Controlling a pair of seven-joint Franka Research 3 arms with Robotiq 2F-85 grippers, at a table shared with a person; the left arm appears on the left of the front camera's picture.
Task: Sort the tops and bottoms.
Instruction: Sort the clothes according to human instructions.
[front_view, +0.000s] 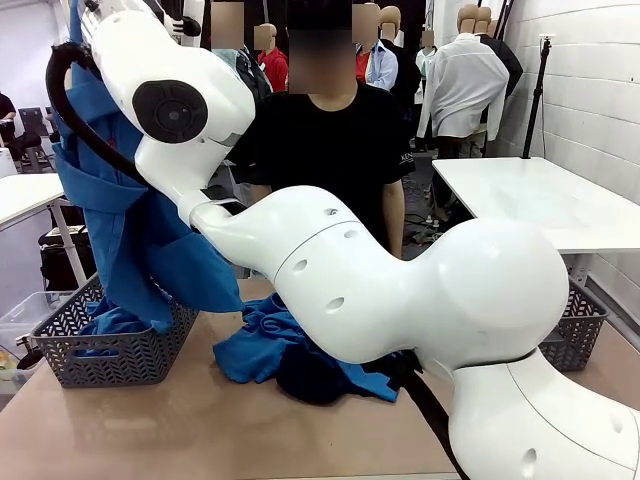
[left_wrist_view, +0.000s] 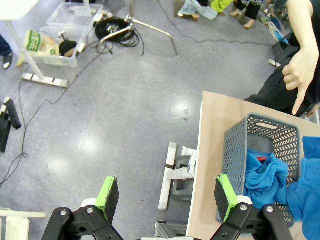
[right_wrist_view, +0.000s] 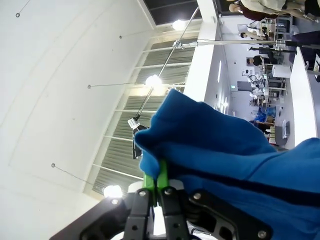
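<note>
Our right pincer is pressed together on a fold of a blue top. The green pads nearly meet, with cloth bunched over them, and the pincer points up toward the ceiling lights. From the front we see that top hanging straight down below the pincer, its long axis vertical. Its lower end drapes against the rim of the grey basket directly beneath.

We think the next move turns on that relation. The basket lies below the pincer, so lowering and letting go should drop the garment in. Part of the cloth hangs outside the rim, toward the middle of the counter, and could catch there.

Our left pincer is spread wide and holds nothing. It hovers above the floor just off the counter's edge. The same basket sits just beside one of its pads, with blue cloth crumpled inside. A person's hand hangs beyond the basket, well apart from this pincer.

Lower than the right pincer, toward the middle of the counter, we see a heap. It is a further blue garment with the dark navy bottoms touching it. The right arm is the nearer one to the drop, and we judge the sorting partly done.
</note>
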